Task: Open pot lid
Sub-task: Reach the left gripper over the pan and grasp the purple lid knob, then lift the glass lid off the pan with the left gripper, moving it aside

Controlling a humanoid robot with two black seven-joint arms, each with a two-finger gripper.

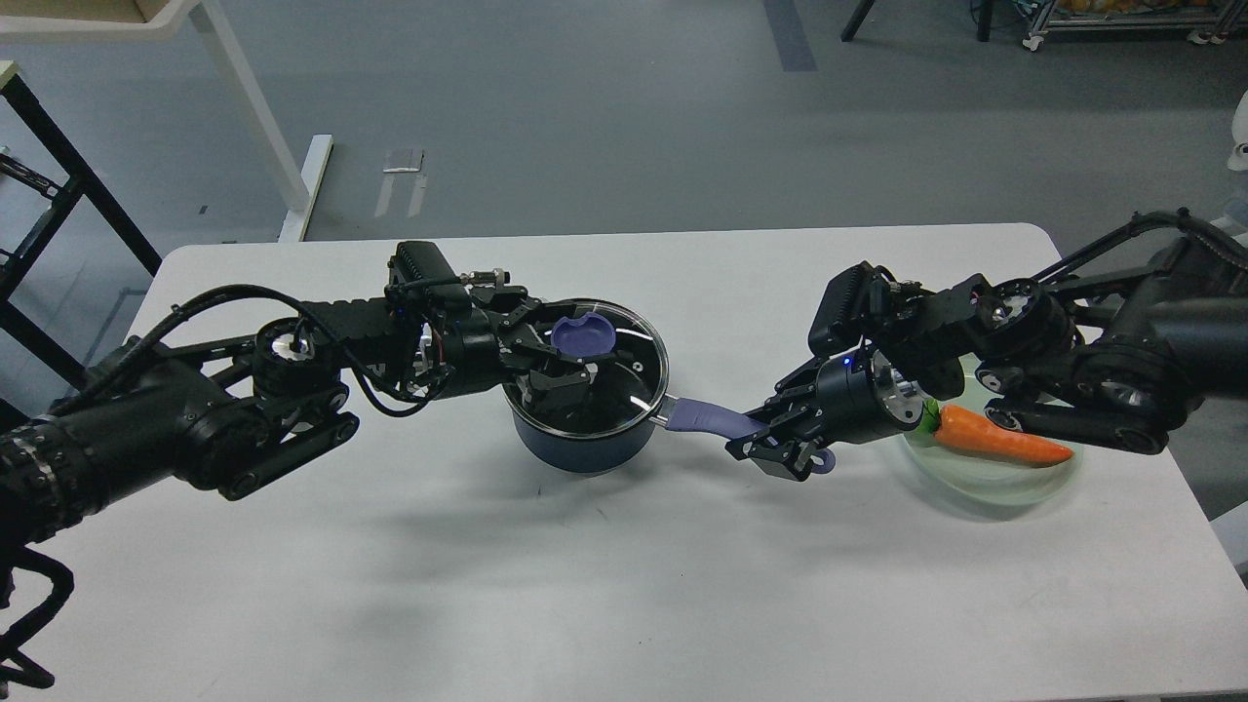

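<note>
Left gripper sits over the lid, its dark fingers spread either side of the flat periwinkle knob; whether they actually pinch the knob cannot be told, as the fingers merge with the black inside of the pot seen through the glass. No brand, label or writing can be read on anything.

The lid is a round clear glass disc with a steel rim, and it lies flat on the rim of the pot. A small vent hole shows near its right side. The pot is a small dark navy saucepan standing near the middle of the white table. Its long periwinkle handle runs out to the right.

Right gripper is closed around the far end of that handle, with the handle's looped tip showing just beyond the fingers.

Behind the right gripper, towards the table's right side, lies a pale green plate holding an orange carrot with a green top, partly hidden by the arm.
</note>
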